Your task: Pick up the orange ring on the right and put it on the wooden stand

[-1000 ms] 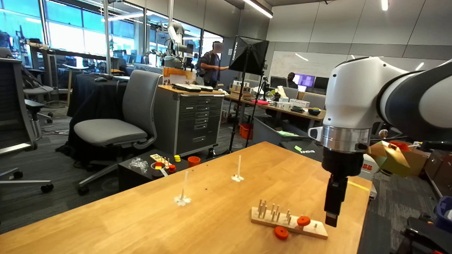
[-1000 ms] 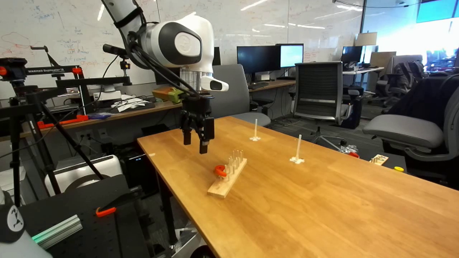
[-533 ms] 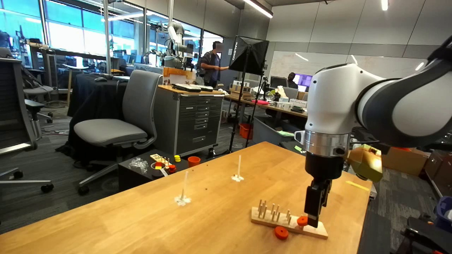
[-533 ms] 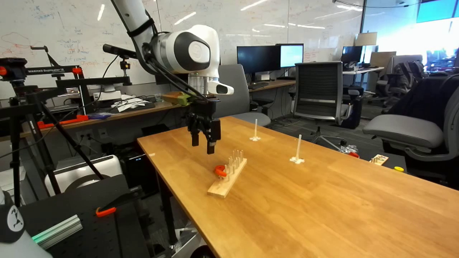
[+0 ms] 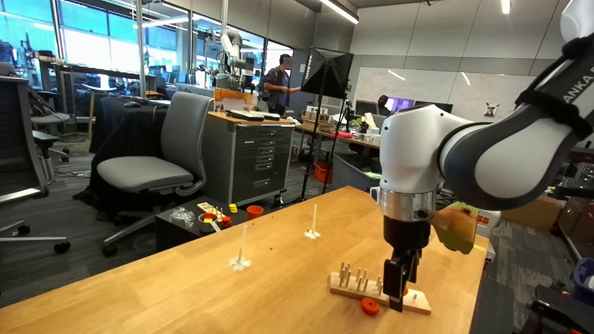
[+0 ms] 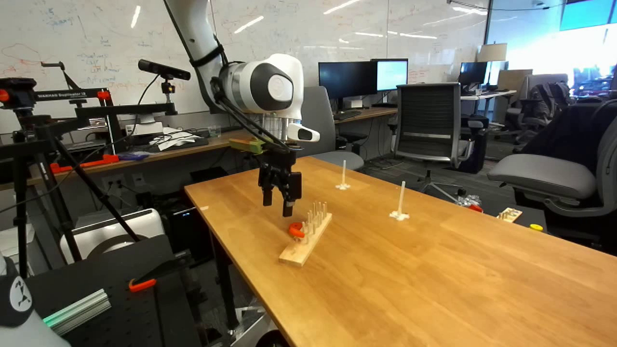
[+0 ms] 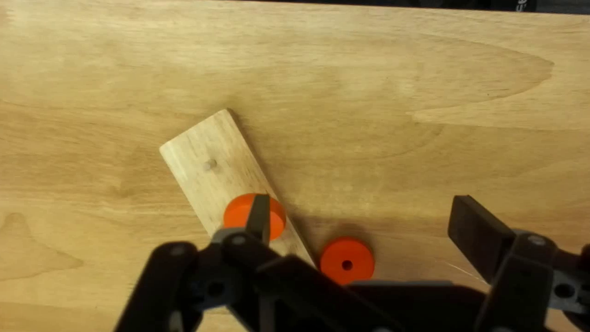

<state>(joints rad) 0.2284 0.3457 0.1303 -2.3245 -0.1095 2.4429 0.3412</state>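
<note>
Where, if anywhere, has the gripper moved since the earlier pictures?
Yes: in an exterior view, the gripper has moved leftward, from beside the wooden stand to partly hiding it.

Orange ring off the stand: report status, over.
Gripper open, empty, above table. Orange ring flat on table beside wooden stand. Possible snag: second orange ring, tilted on wooden stand.

The table [image 5: 185,287] is a broad honey-coloured wooden top. On it rests the wooden stand [image 6: 298,251], a low, pale, pegged block. An orange ring [image 7: 346,251] lies just beside the stand's long side; whether the two touch cannot be told. Well apart from these, a thin pale rod [image 6: 402,197] and a second pale rod [image 6: 344,172] stand upright, each rising from a white patch [image 6: 395,215]. A yellow strip [image 5: 480,248] lies near an edge.
</note>
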